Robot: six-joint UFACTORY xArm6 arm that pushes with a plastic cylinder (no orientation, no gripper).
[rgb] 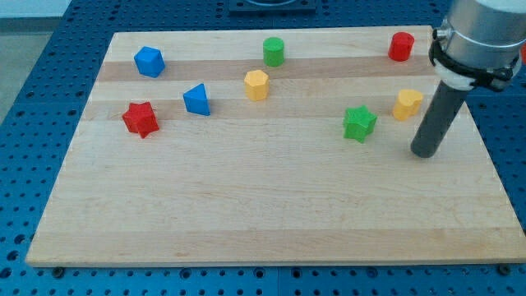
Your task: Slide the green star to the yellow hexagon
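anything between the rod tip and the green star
Nothing: in the camera view only bare wooden board lies between my tip and the green star, which sits to the tip's left.

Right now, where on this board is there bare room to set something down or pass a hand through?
The whole strip along the view's bottom is bare, below the red star, green star and my tip. The middle gap between the yellow hexagon and green star is free too. The view's right is crowded, around the yellow block.
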